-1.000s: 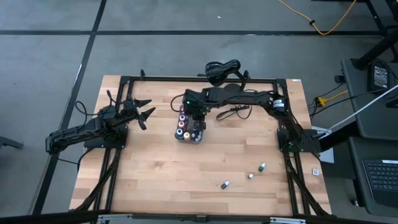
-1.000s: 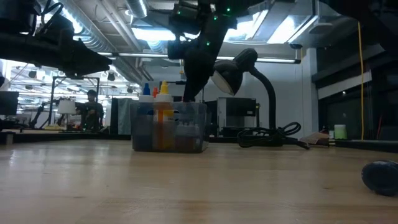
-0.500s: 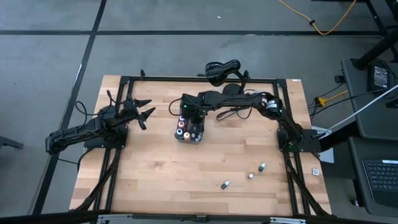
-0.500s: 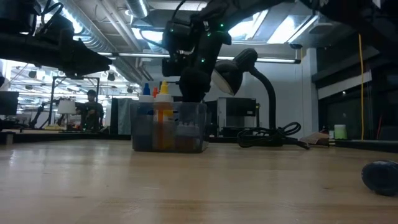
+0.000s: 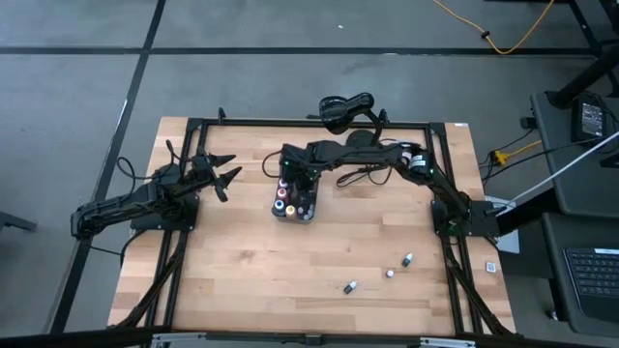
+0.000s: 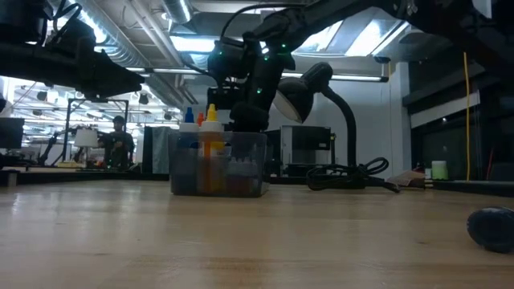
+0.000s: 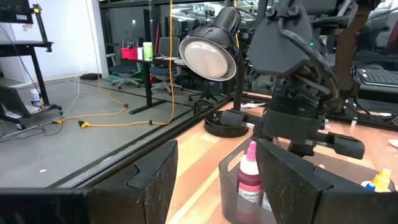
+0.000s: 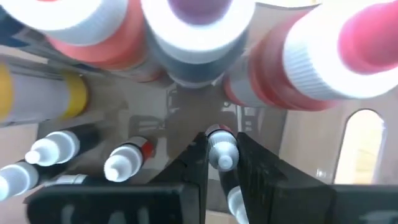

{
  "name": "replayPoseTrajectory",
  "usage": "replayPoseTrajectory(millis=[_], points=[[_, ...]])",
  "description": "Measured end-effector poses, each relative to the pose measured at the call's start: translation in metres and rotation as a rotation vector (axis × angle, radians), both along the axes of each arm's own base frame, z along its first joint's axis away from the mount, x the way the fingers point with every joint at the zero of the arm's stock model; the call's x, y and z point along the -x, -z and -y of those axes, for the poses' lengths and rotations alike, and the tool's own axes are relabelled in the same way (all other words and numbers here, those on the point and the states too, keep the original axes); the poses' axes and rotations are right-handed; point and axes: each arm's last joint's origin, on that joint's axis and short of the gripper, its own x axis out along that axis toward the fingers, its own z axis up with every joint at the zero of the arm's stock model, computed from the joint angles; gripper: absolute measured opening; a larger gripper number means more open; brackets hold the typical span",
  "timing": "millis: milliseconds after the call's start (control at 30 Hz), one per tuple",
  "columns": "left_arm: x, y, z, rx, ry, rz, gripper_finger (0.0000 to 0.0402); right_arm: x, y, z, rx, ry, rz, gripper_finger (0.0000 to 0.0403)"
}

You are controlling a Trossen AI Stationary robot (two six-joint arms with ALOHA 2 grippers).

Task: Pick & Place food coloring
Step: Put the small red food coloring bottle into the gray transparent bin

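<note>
The gray tray (image 5: pixel 308 217) stands mid-table with tall color bottles upright in it and tiny food coloring bottles (image 8: pixel 124 160) standing on its floor. My right gripper (image 5: pixel 293 176) is over the tray's far end, pointing down into it, and is shut on one tiny bottle (image 8: pixel 221 149). Three more tiny bottles (image 5: pixel 390 274) lie loose on the table near the near right corner. My left gripper (image 5: pixel 224 175) waits open to the left of the tray, and its wrist view shows the tray (image 7: pixel 231 180). My right gripper pinches a tiny food coloring bottle between its two fingers (image 8: pixel 194 163), just below the white cap (image 8: pixel 221 159), which points back at the wrist. The fingers come from above, pointing down into the tray. I cannot tell whether the bottle's lower end touches the tray floor.
A black desk lamp (image 5: pixel 343 108) with its cable stands at the far edge, behind the tray. Black frame rails (image 5: pixel 184 242) run along both table sides. Bare wood lies between the tray and the near edge. A person (image 6: pixel 120 140) shows far back in the room.
My right gripper has lowered over the tray's far end. The left arm and the tray have stayed still.
</note>
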Motion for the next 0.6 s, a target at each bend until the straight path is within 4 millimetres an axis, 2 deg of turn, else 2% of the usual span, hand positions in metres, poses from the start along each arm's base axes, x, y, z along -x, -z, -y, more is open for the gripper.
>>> replayPoseTrajectory(millis=[200,467,600], points=[[0.0,0.0,0.0,0.0,0.0,0.0,0.0212,-0.0009,-0.0003,0.0061,0.006,0.009,0.02,0.0067],[0.0,0.0,0.0,0.0,0.0,0.0,0.0212,-0.003,0.0088,0.0058,0.004,0.007,0.008,0.0067],[0.0,0.0,0.0,0.0,0.0,0.0,0.0212,-0.0031,0.0087,0.0062,0.005,0.008,0.01,0.0079]])
